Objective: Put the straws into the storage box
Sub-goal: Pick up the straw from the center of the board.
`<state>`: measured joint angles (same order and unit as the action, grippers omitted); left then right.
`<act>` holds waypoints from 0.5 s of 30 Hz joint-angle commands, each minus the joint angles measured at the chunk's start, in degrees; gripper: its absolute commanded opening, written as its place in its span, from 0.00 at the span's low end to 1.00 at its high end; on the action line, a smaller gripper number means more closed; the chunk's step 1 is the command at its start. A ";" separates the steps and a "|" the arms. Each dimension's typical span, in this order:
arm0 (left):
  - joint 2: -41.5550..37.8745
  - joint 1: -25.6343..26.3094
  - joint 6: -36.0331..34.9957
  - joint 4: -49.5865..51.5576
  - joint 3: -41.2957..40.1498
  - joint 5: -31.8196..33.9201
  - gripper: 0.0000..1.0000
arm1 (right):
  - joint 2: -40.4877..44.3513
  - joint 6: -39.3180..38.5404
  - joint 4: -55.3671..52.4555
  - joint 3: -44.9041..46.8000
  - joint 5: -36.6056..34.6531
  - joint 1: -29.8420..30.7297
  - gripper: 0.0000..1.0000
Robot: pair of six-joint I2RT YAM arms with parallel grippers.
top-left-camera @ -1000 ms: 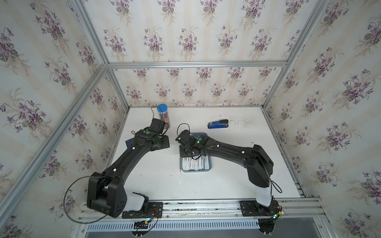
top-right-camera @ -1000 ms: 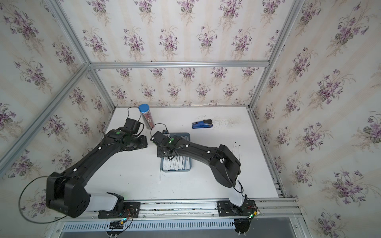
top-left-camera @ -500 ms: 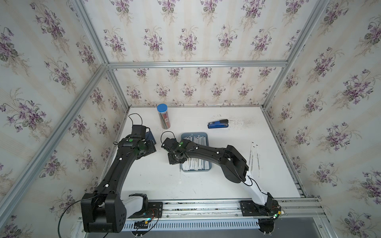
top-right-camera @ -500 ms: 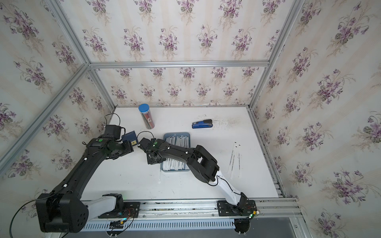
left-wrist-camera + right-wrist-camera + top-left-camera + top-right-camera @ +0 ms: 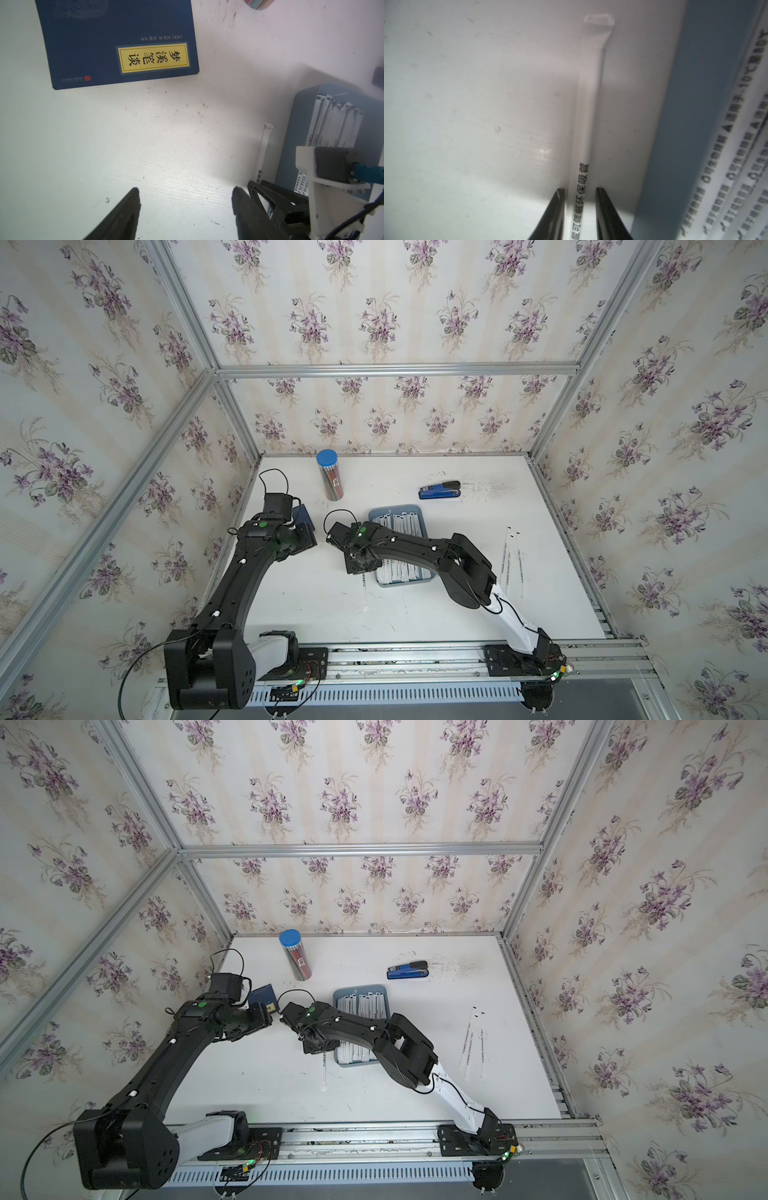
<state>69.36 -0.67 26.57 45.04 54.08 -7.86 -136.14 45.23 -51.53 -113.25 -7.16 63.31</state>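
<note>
Straws mostly lie packed side by side in the box already. Three are out on the table. A second ago the right arm was over the box, and it has since swung to the box's left side. The left arm has drawn back toward the book. I read that as the right arm going for the nearest stray while the left arm makes room.

The box sits mid-table, its long sides running away from the robot. The left gripper hangs spread and empty over bare table, near the book's corner. The right gripper is low, with its jaws slightly apart on either side of the loose straw. A sliver of gap shows on each side, so it is around the straw, not squeezing it.

That straw lies flat, parallel to the box wall and just beside it. In both top views its near end pokes out toward the robot. The other two straws lie on the right, well apart from the box.

The box wall is close to one jaw, so the lift probably wants to go straight up before crossing the low rim. The left gripper sits near on the other side — little slack there. The tube and stapler stand far back, out of the path.
</note>
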 commanded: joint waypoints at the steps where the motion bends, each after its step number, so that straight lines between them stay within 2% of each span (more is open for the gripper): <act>1: 0.28 -0.04 -0.90 -1.29 -0.16 -1.74 0.71 | -1.16 0.65 -1.23 -0.45 -0.11 -0.04 0.28; 7: 0.60 -0.02 -0.90 -1.00 0.14 -2.01 0.71 | -1.16 -0.17 -1.31 -2.07 -0.64 -0.05 0.16; 15: -0.79 -0.86 -1.43 2.12 3.21 0.03 0.71 | 2.14 -1.53 -1.19 -5.65 0.13 -0.46 0.14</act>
<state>69.12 -1.13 25.93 45.52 56.27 -9.23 -135.50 44.58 -52.18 -117.75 -6.94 63.05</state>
